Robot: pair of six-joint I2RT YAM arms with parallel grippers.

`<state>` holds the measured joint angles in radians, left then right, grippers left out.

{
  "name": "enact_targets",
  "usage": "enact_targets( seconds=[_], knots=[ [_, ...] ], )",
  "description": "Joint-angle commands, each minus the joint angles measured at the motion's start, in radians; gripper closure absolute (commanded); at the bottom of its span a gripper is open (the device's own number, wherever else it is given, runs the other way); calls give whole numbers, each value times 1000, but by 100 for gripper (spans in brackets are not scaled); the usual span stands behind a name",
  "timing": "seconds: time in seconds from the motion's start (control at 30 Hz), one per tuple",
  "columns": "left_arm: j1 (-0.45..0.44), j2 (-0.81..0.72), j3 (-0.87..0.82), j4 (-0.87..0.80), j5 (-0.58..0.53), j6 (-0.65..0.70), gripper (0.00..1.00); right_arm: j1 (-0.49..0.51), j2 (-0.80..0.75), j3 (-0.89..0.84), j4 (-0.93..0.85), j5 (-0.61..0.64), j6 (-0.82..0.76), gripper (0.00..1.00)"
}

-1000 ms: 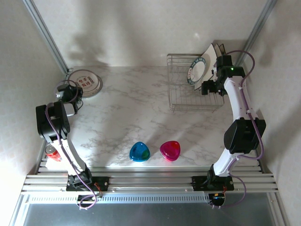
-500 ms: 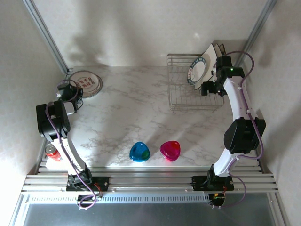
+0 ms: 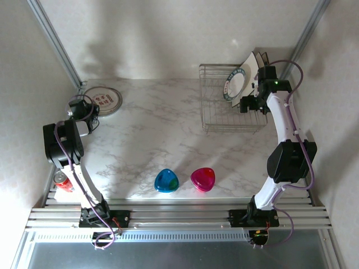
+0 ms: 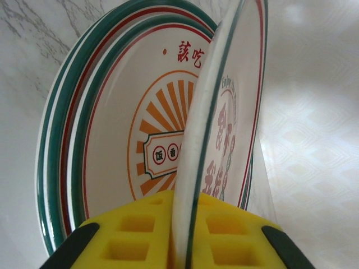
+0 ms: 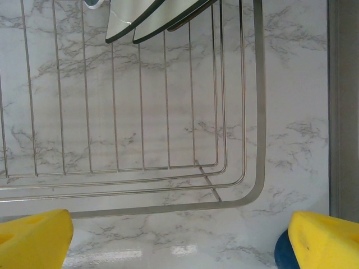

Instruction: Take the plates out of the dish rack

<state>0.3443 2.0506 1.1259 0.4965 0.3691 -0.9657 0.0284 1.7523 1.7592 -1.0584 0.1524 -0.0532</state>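
Left wrist: left end effector [image 4: 184,227] pinches plate [image 4: 233,112] rim; right end effector [image 5: 179,241] wide, racked plates [image 5: 130,22] cropped.

The marble desk [image 3: 151,123] has the dish rack [image 3: 224,115] far right, plates [image 3: 105,100] far left, blue dish [image 3: 166,180] and pink dish [image 3: 203,179] up front.

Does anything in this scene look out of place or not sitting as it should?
One thing: at far left, the left gripper is closed on a plate by its rim, and this plate stands at an angle to the plate stack behind it, not yet flat on it. Nothing looks spilled or broken.
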Motion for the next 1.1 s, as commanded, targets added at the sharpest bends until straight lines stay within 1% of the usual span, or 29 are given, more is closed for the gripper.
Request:
enact_targets(
  seconds=[0.0, 0.1, 0.2, 0.37, 0.53, 0.7, 0.77, 1.07],
  knots=[
    [7, -11, 26, 34, 2, 8, 84, -1, 1, -4, 5, -20, -11, 1],
    [6, -11, 26, 30, 2, 10, 83, -1, 2, 2, 4, -22, -11, 1],
    [3, -14, 26, 24, 1, 15, 79, -1, 4, 8, 2, -22, -11, 1],
    [-1, -25, 35, -8, -6, 45, 64, -1, 1, 10, 1, -26, -11, 1],
    [-6, -52, 61, -95, -33, 129, 54, 0, -1, 5, 4, -30, -11, 1],
    [-15, -74, 90, -199, -73, 227, 50, 1, -2, 0, 7, -34, -10, 1],
    [-23, -78, 106, -252, -112, 281, 45, 1, -2, -1, 10, -36, -10, 1],
    [-48, -88, 125, -370, -210, 416, 44, 1, -11, -9, 17, -40, -11, 1]
  ],
)
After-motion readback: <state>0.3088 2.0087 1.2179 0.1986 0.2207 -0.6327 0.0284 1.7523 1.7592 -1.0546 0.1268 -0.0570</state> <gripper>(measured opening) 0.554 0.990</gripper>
